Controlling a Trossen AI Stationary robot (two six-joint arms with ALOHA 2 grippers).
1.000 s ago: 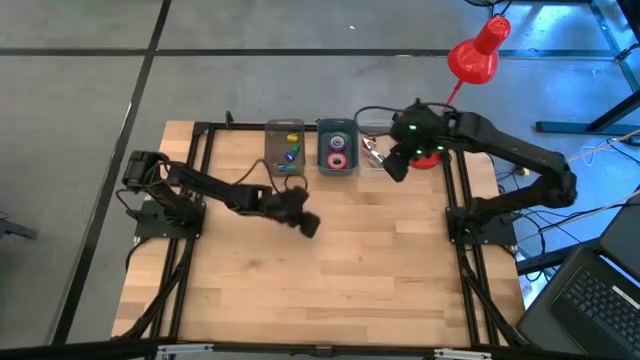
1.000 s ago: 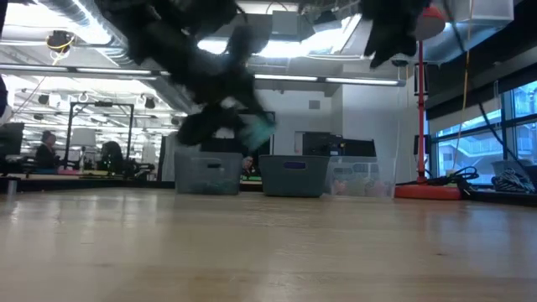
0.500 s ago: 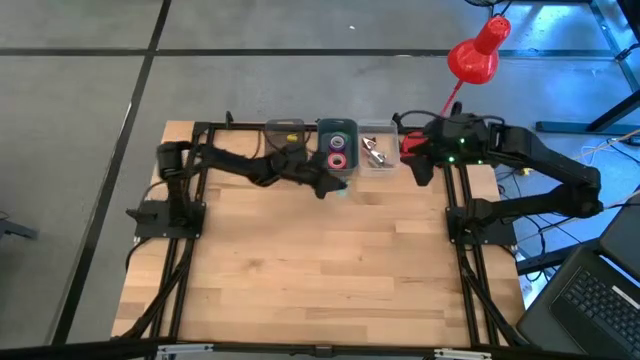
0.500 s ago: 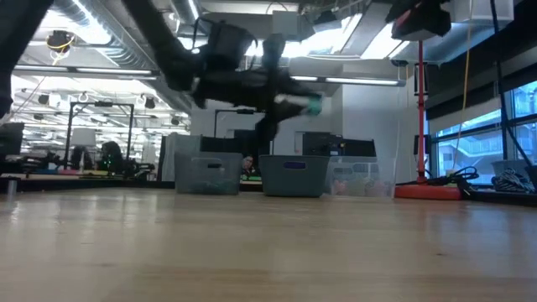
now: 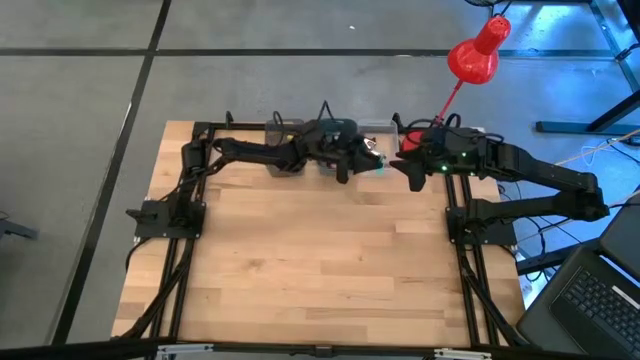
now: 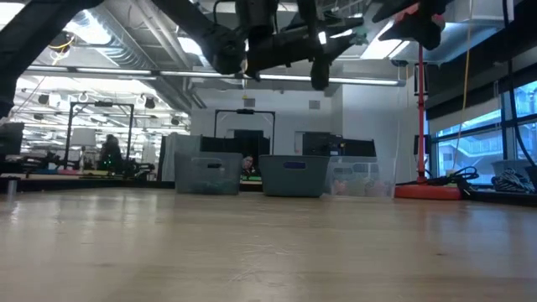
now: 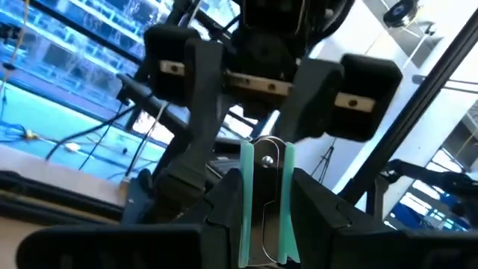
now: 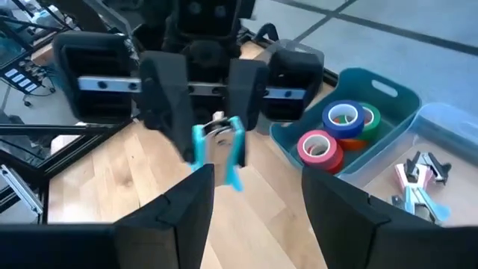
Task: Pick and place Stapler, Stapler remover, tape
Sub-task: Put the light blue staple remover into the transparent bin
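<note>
My left gripper (image 5: 352, 165) reaches level over the far bins, shut on a teal stapler remover (image 8: 216, 146), which also shows in its own wrist view (image 7: 263, 202). My right gripper (image 5: 408, 170) hangs open just to its right, facing it, fingers apart and touching nothing. Tape rolls, red, blue and green ones (image 8: 345, 119), lie in the teal bin (image 8: 388, 93). More removers (image 8: 418, 183) lie in the clear bin beside it. No stapler shows. My left gripper pinches the stapler remover between its two fingers (image 7: 224, 202), holding it by its rear part (image 7: 263, 224). The teal jaw end (image 8: 233, 175) sticks out past the fingertips. The fingers come level, pointing toward the table's right. The remover is lifted clear, above the bins.
Three bins stand in a row at the table's far edge: a clear one (image 5: 283, 128), the teal one (image 5: 337, 126) and another clear one (image 5: 378, 128). A red lamp (image 5: 478, 52) stands at the far right corner. Bare wood (image 5: 330, 260) spreads nearer.
My left gripper has swung from mid-table toward the far edge and to the right, rising, carrying the teal remover to above the bins. My right gripper has drawn back a little toward the right edge and now faces the left one.
</note>
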